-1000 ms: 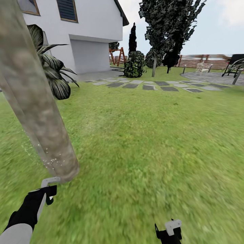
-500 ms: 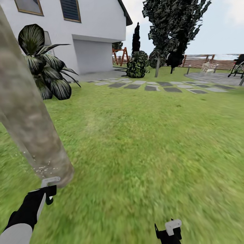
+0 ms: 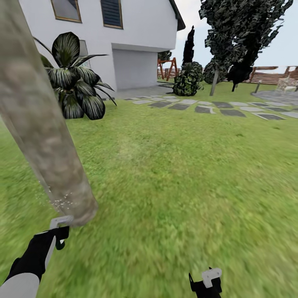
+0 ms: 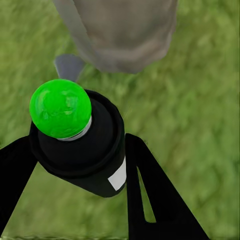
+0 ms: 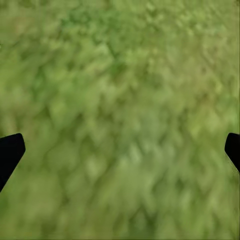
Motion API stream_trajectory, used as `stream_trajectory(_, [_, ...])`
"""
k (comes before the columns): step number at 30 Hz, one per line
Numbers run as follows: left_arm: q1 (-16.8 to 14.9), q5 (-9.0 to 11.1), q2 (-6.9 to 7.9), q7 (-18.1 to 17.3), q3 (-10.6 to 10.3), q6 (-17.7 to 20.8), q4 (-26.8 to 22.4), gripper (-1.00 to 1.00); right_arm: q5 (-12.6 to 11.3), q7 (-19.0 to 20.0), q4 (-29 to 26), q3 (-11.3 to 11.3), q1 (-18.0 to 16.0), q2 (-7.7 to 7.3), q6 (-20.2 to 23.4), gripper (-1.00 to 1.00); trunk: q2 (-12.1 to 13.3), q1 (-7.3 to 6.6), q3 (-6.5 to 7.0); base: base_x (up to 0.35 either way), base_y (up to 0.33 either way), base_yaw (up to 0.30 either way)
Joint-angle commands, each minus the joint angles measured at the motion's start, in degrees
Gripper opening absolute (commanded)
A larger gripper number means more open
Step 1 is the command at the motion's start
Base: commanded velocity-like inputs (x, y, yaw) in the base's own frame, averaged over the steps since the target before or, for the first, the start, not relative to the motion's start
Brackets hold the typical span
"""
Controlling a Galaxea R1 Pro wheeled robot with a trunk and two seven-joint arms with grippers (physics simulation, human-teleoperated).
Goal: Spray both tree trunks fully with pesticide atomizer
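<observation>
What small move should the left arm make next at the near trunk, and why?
Probably raise the left gripper, shut on the atomizer, to spray higher: white pesticide specks show only low on the trunk, and the bark above looks bare.

Tree trunk [image 3: 39, 124]: mottled grey-brown and beige, white specks [image 3: 62, 203] near base. Atomizer [image 4: 80, 145]: black body, bright green cap, white label patch. Lawn [image 3: 186, 174]: green. Far house wall [image 3: 140, 25]: white. Paving slabs [image 3: 207, 108]: grey.
</observation>
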Motion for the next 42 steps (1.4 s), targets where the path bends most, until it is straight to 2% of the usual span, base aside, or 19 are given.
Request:
stream_trajectory(1, [0.0, 0.0, 0.04, 0.0, 0.01, 0.03, 0.0, -1.0, 0.0, 0.0, 0.0, 0.01, 0.0, 0.0, 0.0, 1.0, 0.0, 0.0, 0.0, 0.001, -0.272, 0.278])
stream_trajectory(12, [0.0, 0.05, -0.17, 0.02, -0.32, 0.07, 0.4, -1.0, 0.0, 0.0, 0.0, 0.0, 0.0, 0.0, 0.0, 1.0, 0.0, 0.0, 0.0, 0.143, -0.24, 0.278])
stream_trajectory(17, [-0.48, 0.15, -0.4, -0.63, -0.76, 0.6, -0.21, -1.0, 0.0, 0.0, 0.0, -0.07, 0.0, 0.0, 0.0, 1.0, 0.0, 0.0, 0.0, 0.058, -0.046, 0.278])
stream_trajectory(18, [-0.93, 0.16, -0.73, -0.68, -1.96, 1.22, -0.71, -1.0, 0.0, 0.0, 0.0, -0.07, 0.0, 0.0, 0.0, 1.0, 0.0, 0.0, 0.0, 0.003, -0.002, 0.278])
stream_trajectory(21, [-1.78, 0.23, -1.64, -1.27, -3.47, 3.41, -1.01, -1.0, 0.0, 0.0, 0.0, -0.07, 0.0, 0.0, -0.01, 1.0, 0.0, 0.0, 0.0, 0.001, -0.001, 0.278])
stream_trajectory(22, [-3.04, 0.24, -1.95, -2.28, -3.83, 4.02, -1.02, -1.0, -0.03, 0.0, 0.0, -0.07, 0.0, -0.01, -0.01, 1.0, 0.0, 0.0, 0.0, 0.0, 0.0, 0.241])
stream_trajectory(24, [-6.18, 0.18, -2.35, -5.93, -6.28, 5.77, -0.98, -1.0, -0.01, 0.0, 0.0, -0.07, 0.0, -0.08, -0.02, 1.0, 0.0, 0.0, 0.0, 0.0, 0.0, 0.073])
stream_trajectory(27, [-8.94, 0.05, -1.65, -8.67, -8.04, 8.89, -0.95, -1.0, 0.0, 0.0, 0.0, -0.07, 0.0, -0.16, -0.04, 1.0, 0.0, 0.0, 0.0, 0.0, 0.0, 0.013])
stream_trajectory(28, [-10.89, -0.19, 0.49, -9.54, -8.31, 9.71, -0.82, -1.0, 0.0, 0.0, 0.0, -0.11, 0.0, -0.17, -0.07, 1.0, 0.0, 0.0, 0.0, 0.0, 0.0, 0.002])
stream_trajectory(30, [-11.61, 0.1, 4.79, -9.81, -8.19, 9.92, -0.26, -1.0, -0.01, 0.0, 0.0, -0.15, 0.0, -0.17, -0.03, 1.0, 0.0, 0.0, 0.0, 0.0, 0.0, 0.0])
stream_trajectory(32, [-11.76, 0.03, 7.09, -10.98, -8.4, 9.98, -0.06, -1.0, -0.04, 0.0, 0.0, -0.15, 0.0, -0.18, -0.04, 1.0, 0.0, 0.0, 0.0, 0.0, 0.0, 0.0])
stream_trajectory(34, [-11.79, -0.05, 6.74, -12.26, -8.68, 9.99, -0.04, -1.0, -0.04, 0.0, 0.0, -0.16, 0.0, -0.18, -0.02, 1.0, 0.0, 0.0, 0.0, 0.0, 0.0, 0.0])
stream_trajectory(37, [-12.02, 0.06, 3.41, -12.46, -10.81, 10.07, -0.56, -1.0, -0.02, 0.0, 0.0, -0.1, 0.0, -0.18, -0.01, 1.0, 0.0, 0.0, 0.0, 0.0, 0.0, 0.0])
stream_trajectory(38, [-12.6, 0.1, 2.72, -12.52, -11.17, 10.17, -0.7, -1.0, -0.01, 0.0, 0.0, -0.09, 0.0, -0.18, -0.01, 1.0, 0.0, 0.0, 0.0, 0.0, 0.0, 0.0])
stream_trajectory(40, [-13.49, 0.07, 2.89, -12.91, -11.35, 10.82, -0.77, -1.0, -0.02, 0.0, 0.0, -0.1, 0.0, -0.18, 0.0, 1.0, 0.0, 0.0, 0.0, 0.0, 0.0, 0.0])
stream_trajectory(42, [-14.39, -0.08, 3.86, -13.64, -11.36, 10.98, -0.74, -1.0, -0.01, 0.0, 0.0, -0.11, 0.0, -0.18, 0.0, 1.0, 0.0, 0.0, 0.0, 0.0, 0.0, 0.0])
